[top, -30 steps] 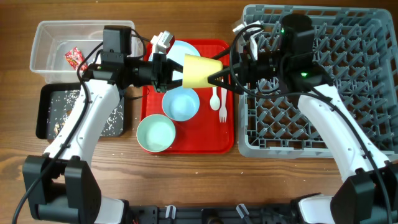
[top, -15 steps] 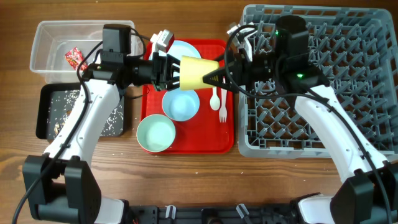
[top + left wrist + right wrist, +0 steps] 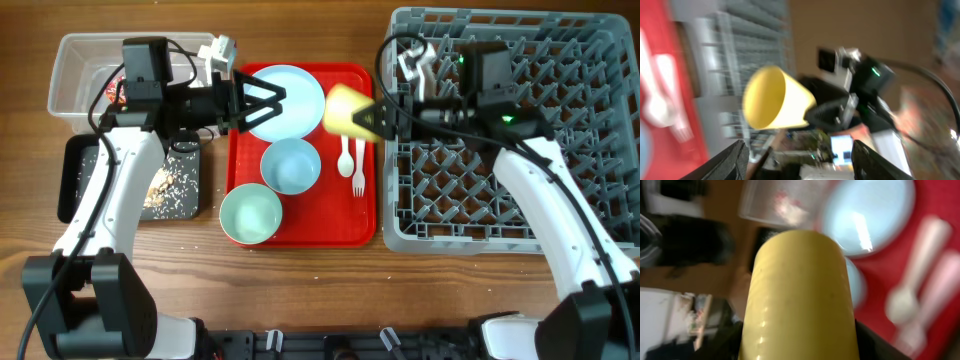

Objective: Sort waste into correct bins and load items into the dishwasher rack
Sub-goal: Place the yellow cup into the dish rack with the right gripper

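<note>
Right fingers: pinching the yellow cup by its narrow end; the cup lies sideways, mouth toward the left arm.
Yellow cup: at the red tray's right edge, far end, just beside the dishwasher rack; probably lifted clear, height hard to judge.
Left fingers: spread, empty, over the tray's far-left part, at the pale blue plate's rim.

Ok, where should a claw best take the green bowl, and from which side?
Take the green bowl by its rim, coming from above, probably on its left edge. It stands upright and open, so one finger can go inside; the blue bowl crowds its far right side.
</note>
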